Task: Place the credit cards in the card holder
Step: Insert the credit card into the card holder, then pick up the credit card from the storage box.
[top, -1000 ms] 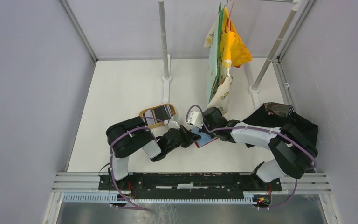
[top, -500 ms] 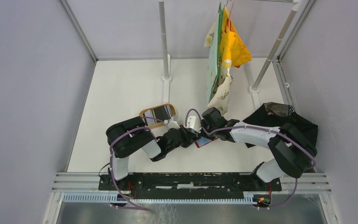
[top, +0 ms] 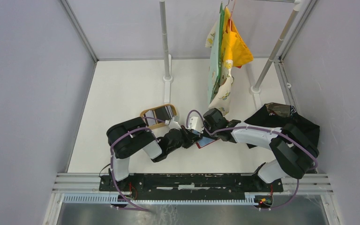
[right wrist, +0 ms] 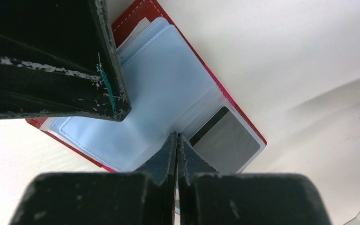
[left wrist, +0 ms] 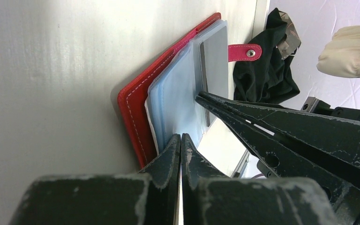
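The red card holder (top: 208, 142) lies open on the table, its blue sleeves (right wrist: 159, 89) up and its snap tab (left wrist: 243, 51) sticking out. A grey card with a dark stripe (right wrist: 227, 143) sits in one clear sleeve; it also shows in the left wrist view (left wrist: 214, 58). My left gripper (left wrist: 181, 137) is shut, its tips resting on the blue sleeves (left wrist: 176, 101). My right gripper (right wrist: 176, 136) is shut, its tips touching the sleeve at the card's striped edge. Both grippers meet over the holder (top: 198, 135). More silvery cards (top: 164, 112) lie in the tan tray.
The tan oval tray (top: 146, 115) sits just behind the left gripper. A black cloth (top: 281, 119) lies at the right, under the right arm. Coloured cloths (top: 225, 56) hang from a rack whose poles (top: 165, 42) stand at the back.
The right gripper has edged slightly toward my base over the card holder, closer to the left gripper. The left arm has barely moved.
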`<action>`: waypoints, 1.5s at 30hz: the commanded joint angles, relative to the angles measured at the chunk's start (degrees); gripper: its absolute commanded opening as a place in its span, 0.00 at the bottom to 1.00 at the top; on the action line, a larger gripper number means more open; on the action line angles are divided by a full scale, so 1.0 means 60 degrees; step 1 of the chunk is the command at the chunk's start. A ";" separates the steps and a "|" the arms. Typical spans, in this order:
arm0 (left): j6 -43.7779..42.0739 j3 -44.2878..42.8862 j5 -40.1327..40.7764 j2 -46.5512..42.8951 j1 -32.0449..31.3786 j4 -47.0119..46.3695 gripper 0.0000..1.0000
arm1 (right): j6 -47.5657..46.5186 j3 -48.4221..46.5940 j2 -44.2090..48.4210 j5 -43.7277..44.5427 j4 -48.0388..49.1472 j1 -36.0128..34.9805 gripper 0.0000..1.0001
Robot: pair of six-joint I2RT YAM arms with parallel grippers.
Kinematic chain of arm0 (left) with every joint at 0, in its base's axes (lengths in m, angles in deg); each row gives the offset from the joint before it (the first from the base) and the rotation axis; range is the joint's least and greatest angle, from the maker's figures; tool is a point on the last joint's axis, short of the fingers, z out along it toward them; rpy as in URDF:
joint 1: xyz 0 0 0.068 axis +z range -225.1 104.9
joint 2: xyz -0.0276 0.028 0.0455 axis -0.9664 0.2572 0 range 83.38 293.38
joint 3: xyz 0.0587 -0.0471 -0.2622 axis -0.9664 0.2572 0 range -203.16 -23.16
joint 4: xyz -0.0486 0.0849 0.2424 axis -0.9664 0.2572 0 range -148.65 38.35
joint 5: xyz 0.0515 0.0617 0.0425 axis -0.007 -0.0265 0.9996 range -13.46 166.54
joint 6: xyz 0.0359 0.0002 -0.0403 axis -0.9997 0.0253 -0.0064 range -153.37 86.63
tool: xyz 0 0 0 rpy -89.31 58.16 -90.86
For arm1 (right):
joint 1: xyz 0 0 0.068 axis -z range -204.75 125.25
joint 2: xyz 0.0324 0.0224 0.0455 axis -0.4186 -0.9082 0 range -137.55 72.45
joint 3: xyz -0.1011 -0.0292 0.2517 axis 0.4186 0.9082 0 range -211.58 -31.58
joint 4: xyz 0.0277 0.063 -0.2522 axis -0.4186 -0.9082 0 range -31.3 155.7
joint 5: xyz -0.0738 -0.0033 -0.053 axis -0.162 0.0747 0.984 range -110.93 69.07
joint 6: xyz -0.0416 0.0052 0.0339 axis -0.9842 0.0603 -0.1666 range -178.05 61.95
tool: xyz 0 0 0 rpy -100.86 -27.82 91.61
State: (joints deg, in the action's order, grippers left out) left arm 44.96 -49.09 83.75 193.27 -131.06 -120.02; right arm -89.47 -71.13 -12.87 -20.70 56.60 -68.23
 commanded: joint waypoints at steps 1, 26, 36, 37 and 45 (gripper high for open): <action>-0.1313 0.0022 0.0388 0.0034 0.0042 0.1226 0.04 | -0.0279 -0.0318 0.0493 -0.0775 -0.0579 0.0102 0.02; -0.7583 -0.3452 0.5147 -0.6807 0.0351 1.3344 1.00 | -0.4524 -0.0557 0.3997 -0.8618 -0.3346 0.1546 0.79; -0.7457 -0.2261 0.2841 -0.7740 0.3661 1.2606 0.98 | -0.1466 -0.2334 0.1867 -0.5605 -0.1270 -0.0150 0.75; -0.7552 -0.2230 0.2467 -0.7762 0.4060 1.2526 0.98 | -0.1262 -0.2629 0.1584 -0.5538 -0.1247 -0.0171 0.75; -0.7789 -0.2469 0.1500 -0.6815 0.5436 1.2169 0.80 | 0.0645 -0.5282 -0.1034 -0.5926 -0.0890 -0.0194 0.67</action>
State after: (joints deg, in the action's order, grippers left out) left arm 1.20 -62.23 96.79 149.60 -100.31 -43.74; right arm -93.69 -96.81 -15.36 -55.34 48.05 -69.30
